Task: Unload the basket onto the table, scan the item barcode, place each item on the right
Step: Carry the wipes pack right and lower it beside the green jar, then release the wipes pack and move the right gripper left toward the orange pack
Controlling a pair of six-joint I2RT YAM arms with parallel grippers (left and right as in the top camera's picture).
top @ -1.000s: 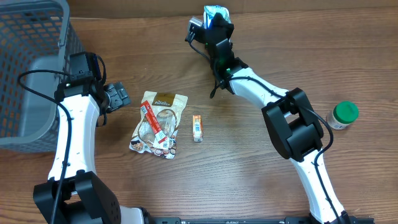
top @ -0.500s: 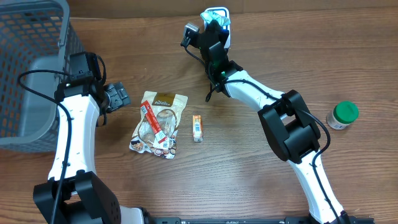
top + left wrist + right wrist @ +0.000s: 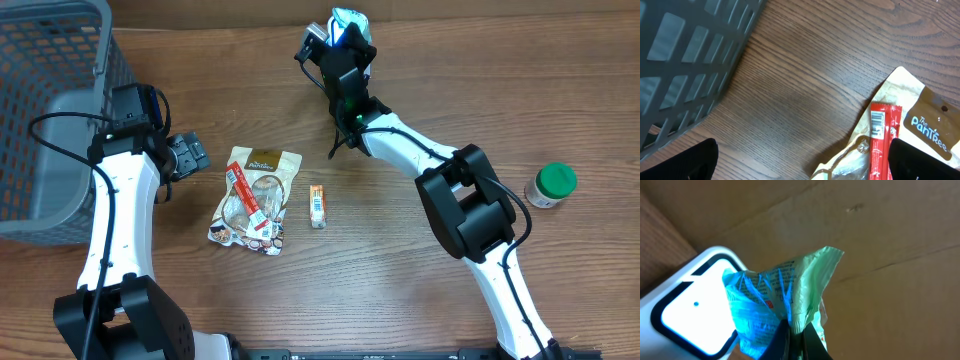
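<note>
We are pinching the crinkled green packet (image 3: 790,290) tight in the right gripper (image 3: 794,332) at the far edge of the table (image 3: 400,290) — holding its printed face to the glowing scanner (image 3: 690,315), evidently for the read. The left gripper (image 3: 188,155) is hanging wide open, empty, beside the snack pouch (image 3: 252,195).

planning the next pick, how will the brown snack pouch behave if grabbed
The brown snack pouch looks crinkled and lies flat, so it probably flexes and sags when lifted. Its glossy film may slip in a grip. The red stick packet that seems to lie on it would likely slide off.
</note>
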